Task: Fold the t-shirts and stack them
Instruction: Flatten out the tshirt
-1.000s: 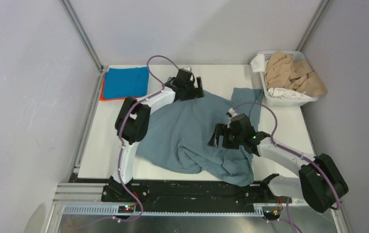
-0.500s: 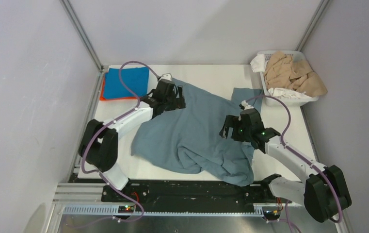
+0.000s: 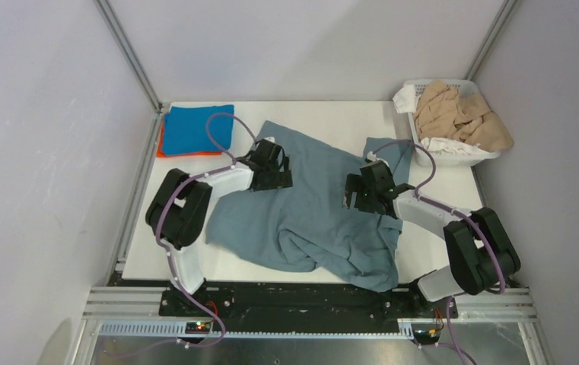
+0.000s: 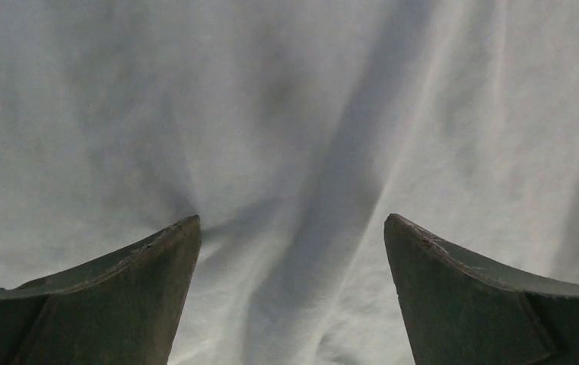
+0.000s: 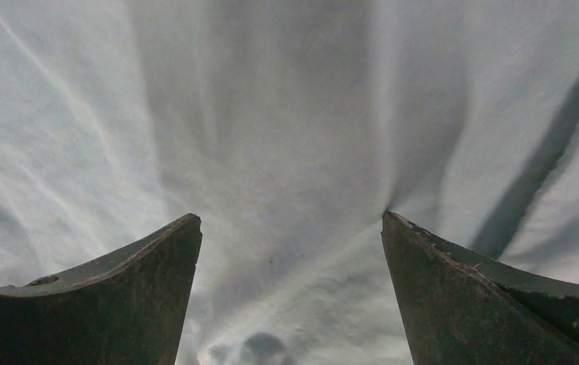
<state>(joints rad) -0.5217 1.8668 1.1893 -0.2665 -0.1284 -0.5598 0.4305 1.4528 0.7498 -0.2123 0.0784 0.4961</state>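
A large grey-blue t-shirt (image 3: 309, 209) lies spread and rumpled across the middle of the table. My left gripper (image 3: 280, 173) is open, its fingertips pressed down on the shirt's upper left part; the wrist view shows cloth (image 4: 294, 137) puckered between the spread jaws. My right gripper (image 3: 353, 196) is open and also rests on the shirt, right of centre, with cloth (image 5: 286, 152) between its jaws. A folded bright blue t-shirt (image 3: 195, 128) lies on an orange one (image 3: 161, 147) at the far left. Tan shirts (image 3: 457, 115) and white shirts (image 3: 446, 144) fill the basket.
A white slatted basket (image 3: 475, 158) stands at the table's far right corner. Grey walls and metal posts close the table on the left, back and right. The arms' base rail (image 3: 294, 304) runs along the near edge.
My left gripper drew back from the far centre toward the left and down onto the shirt, spreading its upper part. My right gripper moved a little farther up onto the shirt.
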